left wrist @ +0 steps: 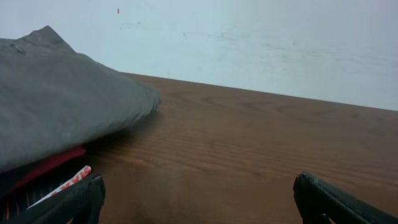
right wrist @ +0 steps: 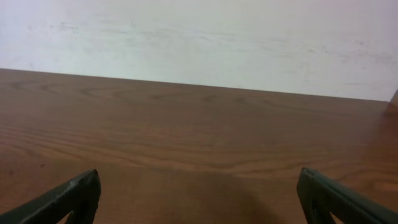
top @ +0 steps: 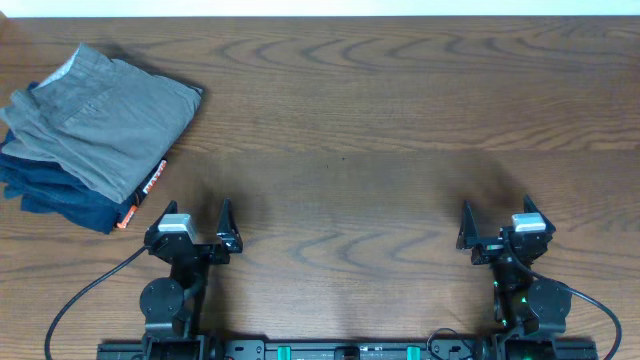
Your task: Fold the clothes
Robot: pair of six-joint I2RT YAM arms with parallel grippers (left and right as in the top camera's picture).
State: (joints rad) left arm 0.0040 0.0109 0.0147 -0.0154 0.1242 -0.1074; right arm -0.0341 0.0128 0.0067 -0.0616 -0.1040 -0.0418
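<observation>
The grey shorts (top: pixel 105 120) lie folded on top of a dark navy folded garment (top: pixel 65 200) with an orange tag (top: pixel 148 188), at the table's far left. In the left wrist view the grey shorts (left wrist: pixel 56 112) fill the left side. My left gripper (top: pixel 195 228) is open and empty, just right of and nearer than the pile; it shows in its own view (left wrist: pixel 196 199). My right gripper (top: pixel 495 225) is open and empty at the front right, also in its own view (right wrist: pixel 199 196).
The wooden table (top: pixel 380 130) stretches across the view, with a white wall (right wrist: pixel 199 37) behind its far edge. Both arm bases (top: pixel 170 300) (top: pixel 530 305) sit at the front edge.
</observation>
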